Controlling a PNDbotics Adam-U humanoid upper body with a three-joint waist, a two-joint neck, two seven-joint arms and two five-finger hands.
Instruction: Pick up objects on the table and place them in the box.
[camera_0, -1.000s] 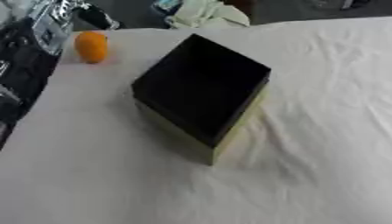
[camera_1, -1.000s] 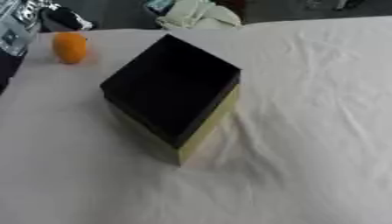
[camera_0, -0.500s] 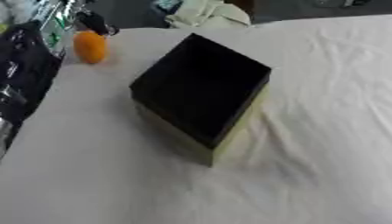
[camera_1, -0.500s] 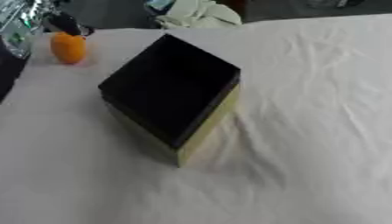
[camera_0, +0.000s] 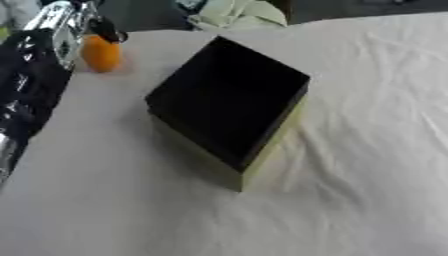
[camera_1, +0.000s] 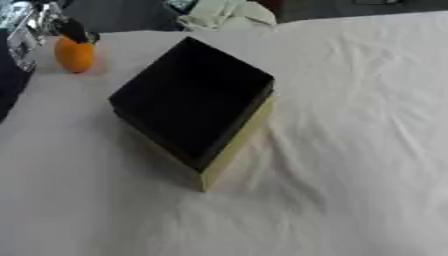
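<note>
**A:** What is on the worktop (camera_0: 367, 150)?

**B:** A white, wrinkled cloth covers it. Near the middle stands the box (camera_0: 229, 107), turned so one corner points toward the viewer. Its inside is black and its outer walls are pale yellow. It is open at the top, and nothing can be made out inside it.

**A:** Where is the thing to be picked up?

**B:** An orange (camera_1: 74, 54), small and round, sits on the cloth near the far left corner of the worktop, well apart from the box.

**A:** Is a hand near it?

**B:** Yes. The left arm, black with silver parts, comes in along the left edge. The left hand (camera_0: 87, 25) is at the orange, and a dark fingertip (camera_1: 73, 31) lies over the fruit's top. The picture is blurred there, so I cannot tell whether the fingers are curled round the orange or merely resting above it, nor whether the fruit has left the cloth.

**A:** And the right hand?

**B:** It shows in neither view.

**A:** Anything else?

**B:** Beyond the far edge, past the box, lies a crumpled pale cloth (camera_0: 234, 12), whitish green. It does not touch the box or the orange. The rest of the worktop to the right shows only folds in its cover.
</note>
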